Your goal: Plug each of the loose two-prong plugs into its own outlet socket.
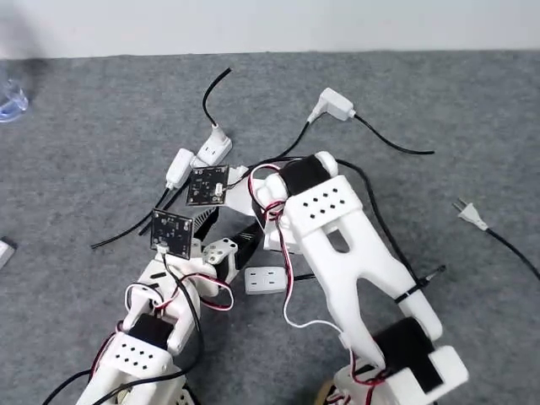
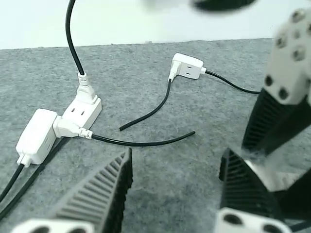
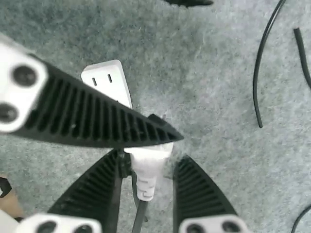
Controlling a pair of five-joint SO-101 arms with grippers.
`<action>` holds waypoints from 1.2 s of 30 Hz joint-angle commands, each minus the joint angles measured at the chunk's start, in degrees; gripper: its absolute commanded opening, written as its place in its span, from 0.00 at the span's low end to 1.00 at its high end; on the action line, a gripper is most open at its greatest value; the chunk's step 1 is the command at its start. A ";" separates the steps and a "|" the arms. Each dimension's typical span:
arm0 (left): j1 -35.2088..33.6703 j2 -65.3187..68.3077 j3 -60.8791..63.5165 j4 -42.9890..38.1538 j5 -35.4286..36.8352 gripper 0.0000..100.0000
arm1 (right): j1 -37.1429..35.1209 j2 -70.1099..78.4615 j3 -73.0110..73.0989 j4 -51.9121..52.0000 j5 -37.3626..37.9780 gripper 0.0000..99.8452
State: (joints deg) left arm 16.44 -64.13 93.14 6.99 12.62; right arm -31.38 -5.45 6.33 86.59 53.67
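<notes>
**Right end effector on plug; not yet seated**

Right end effector (image 3: 149, 162): jaws pressed together on the flanks of a white plug (image 3: 146, 172), with its cord trailing back between them. The outlet block (image 3: 108, 82) lies on the tabletop, well below the plug, 2 slots showing at its far end. A ribbed finger (image 3: 97, 119) of the left arm crosses directly in front of the grip and hides the prongs. They are well short of the block.

Left end effector (image 2: 177, 155): jaws wide apart, nothing between them but grey tabletop (image 2: 160, 194). Ahead of it and off to one side sits a pair of white blocks (image 2: 80, 110), touching, each apparently carrying a corded plug. In the high view, 1 loose plug (image 1: 469, 213) lies well away from both end effectors, not yet plugged in.

Step judged: holding the plug in the air beside the open left jaws, as after a handover.

Risks from here:
1. Nothing holds the block. A push with the prongs off the slots would likely slide it across the tabletop instead of seating the plug.
2. The ribbed finger sits close by the held plug, so advancing could knock the 2 end effectors together.
3. The grip is on smooth flanks only. Resistance at the slots could twist the plug in the jaws.
4. The trailing cord may drag and pull the plug askew.
</notes>
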 commanded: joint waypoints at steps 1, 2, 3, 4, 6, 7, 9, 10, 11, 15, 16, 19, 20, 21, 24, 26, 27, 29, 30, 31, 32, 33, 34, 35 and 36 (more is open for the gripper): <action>0.09 -0.79 0.13 -1.32 0.26 0.27 | -2.24 -5.14 -2.90 2.42 -0.53 0.01; 0.09 -0.79 0.13 -1.32 0.26 0.27 | -3.03 -6.11 -2.73 2.86 -0.62 0.01; 0.09 -0.79 0.22 -1.32 0.26 0.27 | -3.82 -7.08 -2.73 3.56 -0.62 0.01; 0.09 -0.79 0.22 -1.32 0.26 0.27 | -4.35 -8.31 -2.73 3.91 -1.05 0.01; 0.09 -0.79 0.31 -1.32 0.26 0.27 | -5.14 -10.51 -2.73 3.91 -2.64 0.01; 0.09 -0.79 0.31 -1.32 0.26 0.27 | -5.23 -11.56 -2.73 3.74 -3.08 0.01; 0.09 -0.79 0.31 -1.14 0.26 0.27 | -5.23 -13.05 -2.73 3.47 -3.52 0.01; 0.09 -0.79 0.31 -1.14 0.26 0.27 | -5.23 -13.76 -2.73 3.47 -3.78 0.01; 0.09 -0.79 0.31 -1.05 0.26 0.27 | -5.23 -14.29 -2.73 3.47 -3.87 0.01; 0.09 -0.79 0.40 -1.05 0.18 0.27 | -4.97 -16.22 -2.73 3.47 -3.87 0.01; 0.09 -0.79 0.40 -1.05 0.18 0.27 | -4.97 -16.66 -2.73 3.47 -3.87 0.01; 0.09 -0.79 0.40 -1.05 0.18 0.27 | -4.97 -18.24 -2.81 3.30 -3.96 0.01; 0.09 -0.79 0.40 -1.05 0.18 0.27 | -5.05 -18.77 -2.73 2.68 -4.75 0.01; 0.09 -0.79 0.40 -1.05 0.18 0.27 | -5.14 -19.03 -2.64 1.80 -5.98 0.01; 0.09 -0.79 0.40 -1.05 0.18 0.27 | -5.14 -18.68 -2.02 0.40 -7.03 0.01; 0.00 -0.79 0.40 -1.05 0.09 0.27 | -4.97 -18.33 -1.14 -0.48 -7.03 0.01; 0.00 -0.79 0.40 -1.05 0.09 0.27 | -4.88 -18.33 -0.70 -0.92 -7.03 0.01; 0.00 -0.79 0.40 -1.05 0.00 0.27 | -4.53 -18.51 0.44 -1.71 -7.03 0.01; 0.00 -0.79 0.40 -1.05 0.00 0.27 | -4.26 -18.59 0.70 -1.89 -7.12 0.01; 0.00 -0.79 0.40 -1.05 0.00 0.27 | -4.00 -18.68 0.79 -1.89 -7.12 0.01; 0.00 -0.79 0.40 -1.05 0.00 0.27 | -3.91 -18.86 0.97 -2.15 -7.12 0.01; 0.00 -0.79 0.40 -1.05 0.00 0.27 | -3.91 -18.86 0.97 -2.07 -7.21 0.01; 0.00 -0.79 0.40 -1.05 0.00 0.27 | -3.91 -18.86 0.97 -1.98 -7.21 0.01; 0.00 -0.79 0.40 -1.05 0.00 0.27 | -3.91 -18.86 0.97 -1.89 -7.38 0.01; -0.09 -0.79 0.40 -1.05 0.00 0.27 | -3.91 -18.86 0.97 -1.80 -7.38 0.01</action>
State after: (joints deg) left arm 16.35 -64.48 94.20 6.81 12.35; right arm -35.78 -22.51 7.65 85.54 46.99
